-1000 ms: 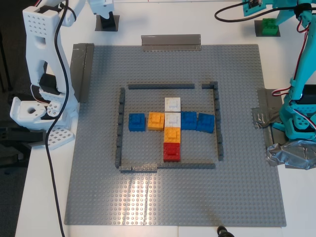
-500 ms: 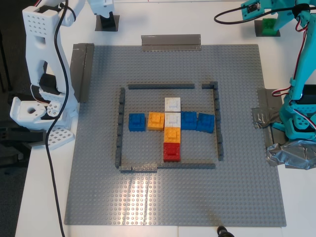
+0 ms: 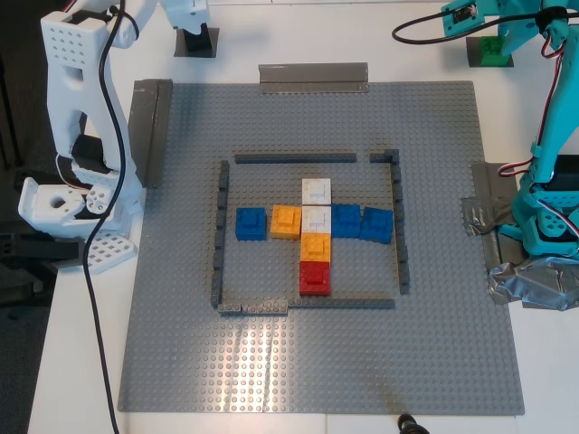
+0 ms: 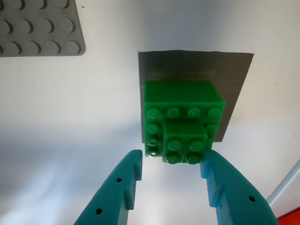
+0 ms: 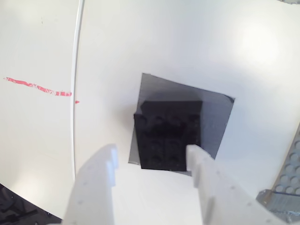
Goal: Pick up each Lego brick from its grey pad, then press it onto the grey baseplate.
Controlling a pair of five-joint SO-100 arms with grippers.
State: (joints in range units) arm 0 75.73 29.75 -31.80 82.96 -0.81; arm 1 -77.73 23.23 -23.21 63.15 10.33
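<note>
White tabletop lay around the grey baseplate (image 3: 317, 244). The first gripper (image 4: 171, 173) hung partly open over the green brick (image 4: 180, 119) on its grey pad (image 4: 234, 89), touching nothing. The second gripper (image 5: 152, 176) gaped above the black brick (image 5: 168, 136), barely visible from the exterior view.

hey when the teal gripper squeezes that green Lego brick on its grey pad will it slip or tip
The bright green studded plastic brick looks rigid, so it should not deform. Its glossy sides may slip under a light grip. It sits flat and squat on the dark grey square pad, so tipping seems unlikely.
</note>
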